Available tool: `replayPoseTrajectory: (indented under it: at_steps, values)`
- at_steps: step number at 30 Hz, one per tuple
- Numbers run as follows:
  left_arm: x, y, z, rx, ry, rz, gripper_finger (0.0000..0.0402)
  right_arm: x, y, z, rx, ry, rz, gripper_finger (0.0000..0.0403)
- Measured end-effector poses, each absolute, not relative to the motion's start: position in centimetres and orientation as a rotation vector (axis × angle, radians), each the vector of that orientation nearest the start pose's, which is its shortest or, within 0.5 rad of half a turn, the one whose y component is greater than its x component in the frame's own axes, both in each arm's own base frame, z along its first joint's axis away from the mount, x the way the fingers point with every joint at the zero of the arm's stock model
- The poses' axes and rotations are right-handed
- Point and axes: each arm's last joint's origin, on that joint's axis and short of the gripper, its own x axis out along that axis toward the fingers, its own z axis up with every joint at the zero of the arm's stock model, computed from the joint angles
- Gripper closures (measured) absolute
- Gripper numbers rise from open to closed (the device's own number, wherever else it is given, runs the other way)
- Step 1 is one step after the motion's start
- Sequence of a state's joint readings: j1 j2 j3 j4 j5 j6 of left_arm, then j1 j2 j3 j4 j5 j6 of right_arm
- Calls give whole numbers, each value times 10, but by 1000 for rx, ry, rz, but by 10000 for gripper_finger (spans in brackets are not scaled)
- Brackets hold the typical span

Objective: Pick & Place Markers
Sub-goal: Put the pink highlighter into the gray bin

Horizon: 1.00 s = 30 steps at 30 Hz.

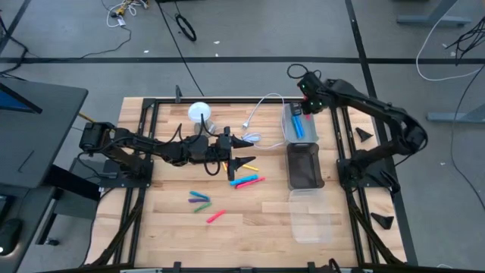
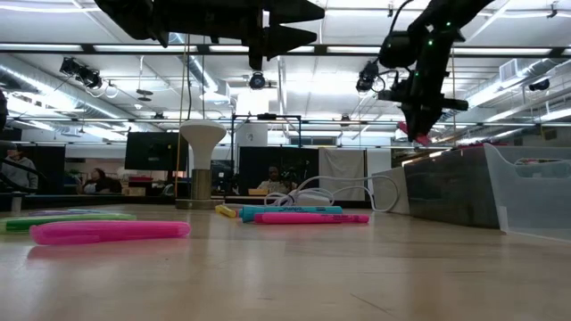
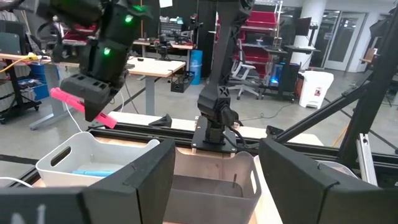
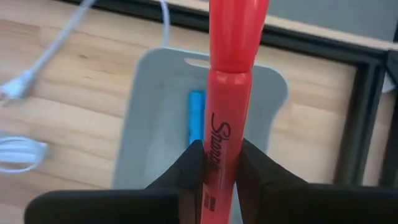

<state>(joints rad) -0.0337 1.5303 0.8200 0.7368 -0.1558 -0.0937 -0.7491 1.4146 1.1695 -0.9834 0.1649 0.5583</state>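
Observation:
My right gripper (image 1: 306, 102) hangs over the pale bin (image 1: 299, 125) at the far right, shut on a pink-red marker (image 4: 230, 74). A blue marker (image 4: 196, 118) lies inside that bin. My left gripper (image 1: 244, 151) hovers open and level above mid-table, with nothing between its fingers. Yellow, blue and pink markers (image 1: 247, 181) lie on the wood just nearer than it. Green and purple markers (image 1: 199, 199) and another pink one (image 1: 216, 216) lie farther toward the near left. My right gripper pinches the marker's printed barrel (image 4: 217, 134) between its two fingers, which lie across it. The fingers come from above, slanting down. The marker is lifted clear above the pale bin, clearly tilted, and both ends stick out past the fingers (image 3: 81, 104).
A dark bin (image 1: 305, 165) stands next to the pale one on its near side, and a clear bin (image 1: 314, 216) nearer still. A white cable (image 1: 258, 115) and a white round-topped stand (image 1: 198, 112) sit at the far middle. Black frame rails (image 1: 144, 129) border the board.

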Motion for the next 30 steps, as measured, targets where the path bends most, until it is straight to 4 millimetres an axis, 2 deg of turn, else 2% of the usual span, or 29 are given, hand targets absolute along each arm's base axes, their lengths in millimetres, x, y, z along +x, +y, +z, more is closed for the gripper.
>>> replayPoseTrajectory:
  at_steps: [9, 17, 30]
  values:
    - [330, -7, 255, -96, -30, 121, 163, 192, -200, 250, 884, 1097, -1115, 347]
    - [330, -7, 255, -97, -30, 117, 163, 191, -200, 217, 907, 1197, -1121, 346]
    - [330, -7, 255, -99, -30, 117, 163, 182, -200, 184, 922, 1167, -1142, 346]
